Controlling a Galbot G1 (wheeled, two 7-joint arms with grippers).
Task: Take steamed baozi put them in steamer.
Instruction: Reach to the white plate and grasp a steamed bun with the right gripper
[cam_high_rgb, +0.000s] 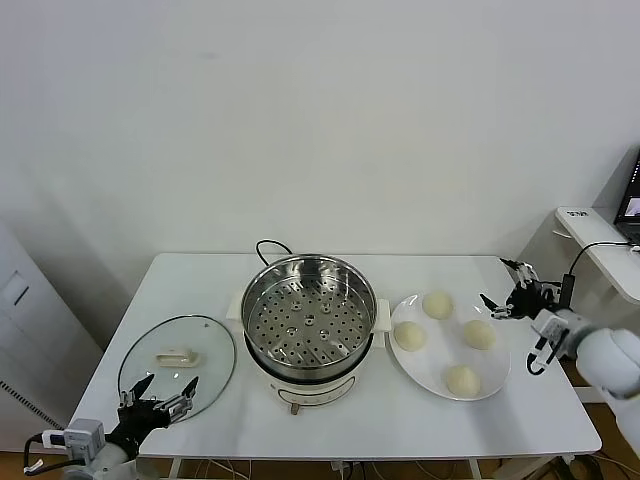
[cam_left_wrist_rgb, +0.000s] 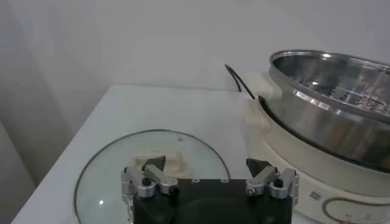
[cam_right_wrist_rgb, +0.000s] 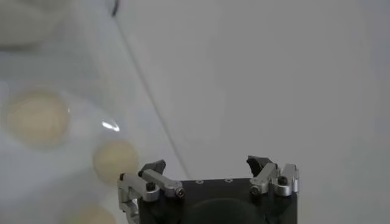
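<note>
Your four buns (cam_high_rgb: 437, 305) sit on the plate (cam_high_rgb: 425, 372) just right of the steamer (cam_high_rgb: 309, 320), mid-bench. Your right tool (cam_high_rgb: 506, 289) hangs wide beyond the plate's far-right rim; your left tool (cam_high_rgb: 160, 391), wide too, waits at the lid's (cam_high_rgb: 178, 364) near edge.

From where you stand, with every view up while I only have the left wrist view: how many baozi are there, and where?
Observer: Four baozi, all on a white plate on the steamer's right.
Operator: Anything in the steamer already?
Observer: No, its perforated tray is bare.
Operator: Where is the right tool?
Observer: The right tool is open at the plate's far right edge, holding nothing.
</note>
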